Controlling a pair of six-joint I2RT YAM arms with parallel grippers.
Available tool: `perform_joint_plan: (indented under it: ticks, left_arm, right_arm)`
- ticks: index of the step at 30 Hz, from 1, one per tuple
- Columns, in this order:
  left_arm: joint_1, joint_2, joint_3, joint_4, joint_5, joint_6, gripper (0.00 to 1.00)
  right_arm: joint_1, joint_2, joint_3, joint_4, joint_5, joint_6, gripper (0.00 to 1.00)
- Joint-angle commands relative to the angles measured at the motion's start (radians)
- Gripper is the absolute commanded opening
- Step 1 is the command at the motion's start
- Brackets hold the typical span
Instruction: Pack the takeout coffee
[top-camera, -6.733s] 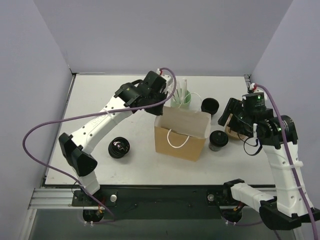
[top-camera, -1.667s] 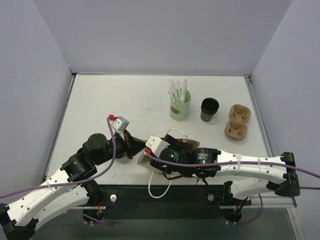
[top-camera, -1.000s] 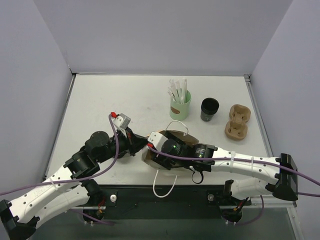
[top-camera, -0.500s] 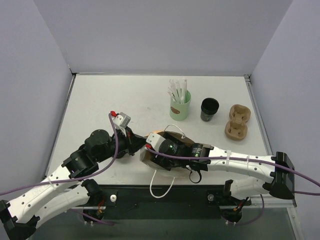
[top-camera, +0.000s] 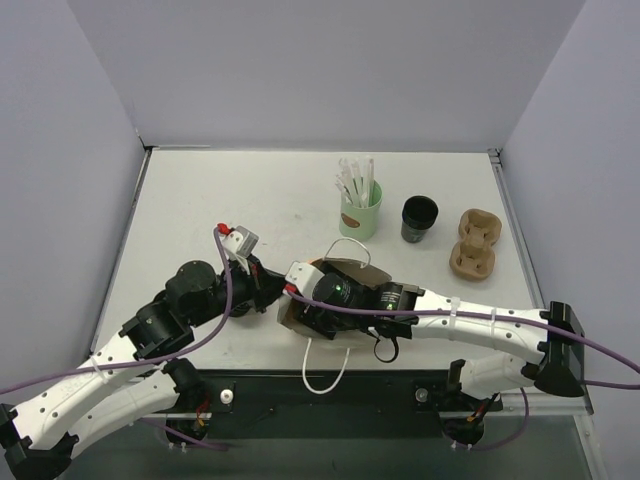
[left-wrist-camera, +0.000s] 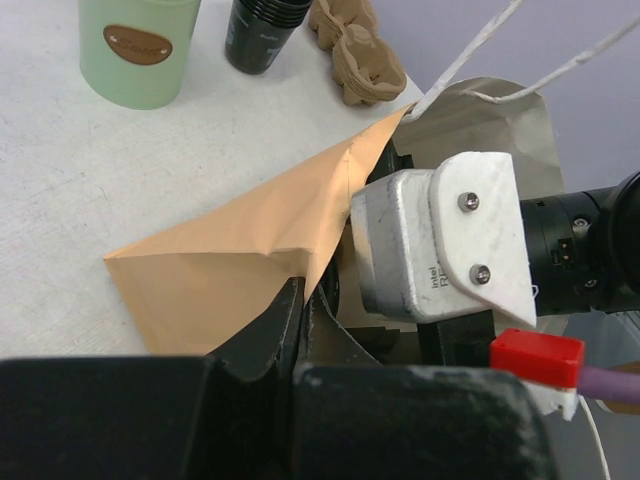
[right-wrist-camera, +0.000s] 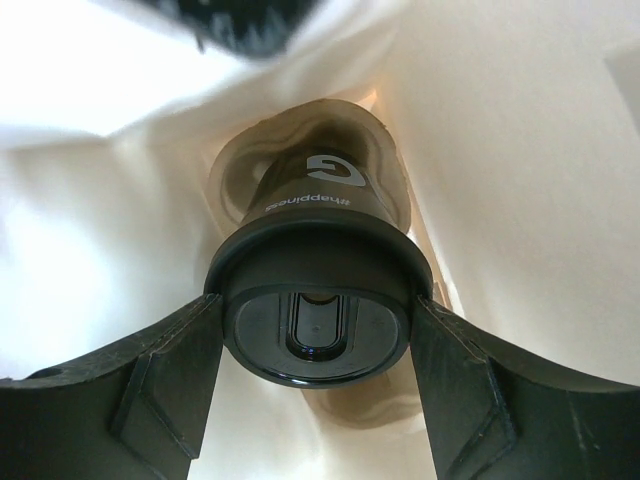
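Bag (top-camera: 355, 272) sits front-centre on the surface (top-camera: 220, 200), btwn my two arms. Takeout coffee (right-wrist-camera: 315, 290) is inside the bag, lid twd my wrist, w/ my right fingers (right-wrist-camera: 160, 390) touching it on either side. My left fingers (left-wrist-camera: 270, 330) pinch the bag's edge on its left. Behind the bag: straw cup (top-camera: 360, 215), cup stack (top-camera: 419, 218) near its right, cup carrier (top-camera: 473, 243) further right by the surface's right edge.

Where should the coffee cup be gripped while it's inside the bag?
Grip the takeout coffee across its lid rim, coming from the lid end: it is round and the paper bag walls in its body. The right pincer holds it so.
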Motion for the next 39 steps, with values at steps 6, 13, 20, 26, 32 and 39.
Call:
perform_joint_plan:
  ticks: [6,13,20,26,32,39]
  left_arm:
    - [-0.003,0.007,0.069,0.007,-0.006,0.011,0.0]
    - [-0.003,0.015,0.093,-0.013,-0.001,0.019,0.0]
    - [-0.003,-0.025,0.066,-0.046,-0.029,0.057,0.0]
    - [-0.004,-0.03,0.041,0.036,-0.032,0.221,0.0]
    - [-0.003,0.004,0.072,0.062,-0.046,0.335,0.0]
    - [-0.004,0.021,0.073,0.07,-0.004,0.366,0.0]
  right_arm:
    - [-0.014,0.052,-0.069,0.061,0.0,0.057,0.43]
    - [-0.035,0.064,-0.042,0.009,0.049,0.037,0.43]
    - [-0.039,0.007,0.098,-0.057,-0.033,-0.022,0.43]
    - [-0.028,-0.025,0.167,-0.143,-0.038,-0.074,0.43]
    - [-0.019,-0.051,0.181,-0.2,0.037,-0.183,0.42]
    - [-0.012,-0.05,0.149,-0.22,0.042,-0.273,0.41]
